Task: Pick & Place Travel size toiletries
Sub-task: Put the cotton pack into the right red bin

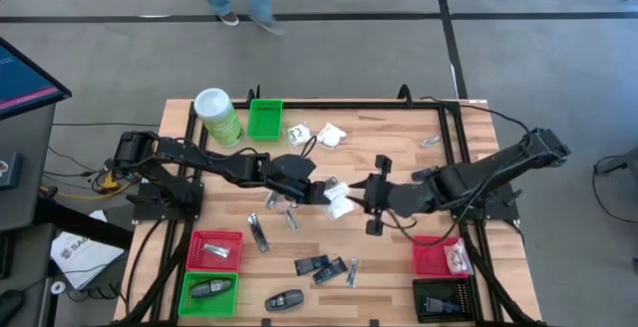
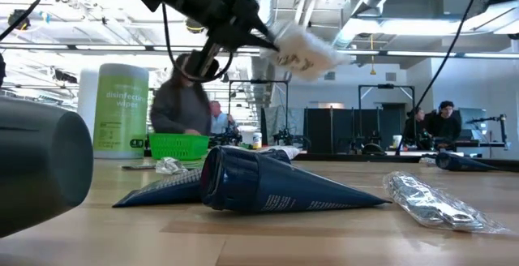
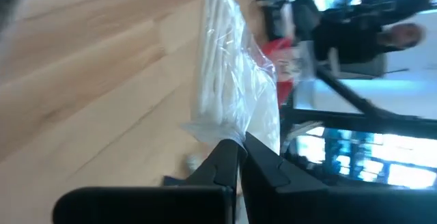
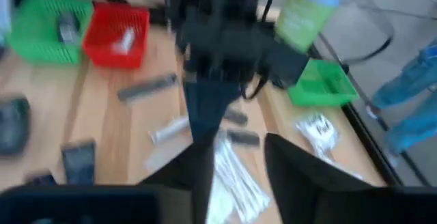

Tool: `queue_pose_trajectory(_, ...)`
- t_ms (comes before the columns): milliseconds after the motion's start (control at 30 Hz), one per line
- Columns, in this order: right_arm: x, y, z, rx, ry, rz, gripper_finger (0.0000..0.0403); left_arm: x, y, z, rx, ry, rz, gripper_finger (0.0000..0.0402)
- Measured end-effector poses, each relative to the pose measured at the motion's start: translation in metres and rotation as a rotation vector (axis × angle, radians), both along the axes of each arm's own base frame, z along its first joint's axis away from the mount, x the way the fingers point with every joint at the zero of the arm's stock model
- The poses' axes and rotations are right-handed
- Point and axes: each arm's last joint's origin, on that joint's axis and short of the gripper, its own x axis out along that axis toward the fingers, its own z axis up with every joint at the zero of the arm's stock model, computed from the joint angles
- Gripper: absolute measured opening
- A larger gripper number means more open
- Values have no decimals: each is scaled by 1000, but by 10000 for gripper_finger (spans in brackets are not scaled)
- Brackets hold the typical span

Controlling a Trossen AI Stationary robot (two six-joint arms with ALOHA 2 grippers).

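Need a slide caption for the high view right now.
Left gripper pinches a white crinkly plastic sachet mid-table as right gripper opens beside it.

Bright overhead light, blurred wrist views

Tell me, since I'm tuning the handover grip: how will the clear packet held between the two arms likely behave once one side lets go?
The clear packet looks like thin crinkly film, so it will probably flop and dangle. The left gripper pinches only its edge, so it may swing or slip. It seems light: it hangs above the table between both arms without sagging much. The right gripper has spread fingers near it.
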Motion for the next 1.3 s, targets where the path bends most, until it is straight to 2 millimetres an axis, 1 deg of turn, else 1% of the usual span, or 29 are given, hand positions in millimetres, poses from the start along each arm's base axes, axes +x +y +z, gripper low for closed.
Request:
queue_pose_trajectory(100,16,14,3,-70,31,24,174,3,4,6,-28,-68,7,0)
queue_pose_trajectory(200,29,27,-2,-204,140,19,214,5,9,9,-49,-92,21,0)
queue_pose_trajectory(267,35,34,2,-264,180,29,231,4,14,9,-55,-89,26,0)
queue_pose_trajectory(333,41,40,7,-292,194,45,239,4,19,11,-59,-101,33,0)
queue_pose_trajectory(467,48,44,4,-330,238,65,236,-1,30,21,-57,-139,38,0)
queue_pose_trajectory(567,46,43,2,-343,271,65,228,-6,36,32,-49,-176,45,0)
queue_pose_trajectory(700,43,42,2,-426,280,9,222,-16,39,51,-40,-240,51,0)
queue_pose_trajectory(800,43,39,3,-501,268,-42,223,-21,39,59,-35,-264,53,0)
queue_pose_trajectory(900,44,37,5,-536,259,-72,226,-23,38,62,-31,-277,49,0)
queue_pose_trajectory(1100,52,31,-1,-549,276,-101,226,-23,34,62,-33,-273,37,0)
queue_pose_trajectory(1200,54,28,-5,-565,301,-99,219,-23,32,62,-33,-273,31,0)
queue_pose_trajectory(1300,56,25,-3,-555,285,-114,205,-23,32,62,-33,-273,31,0)
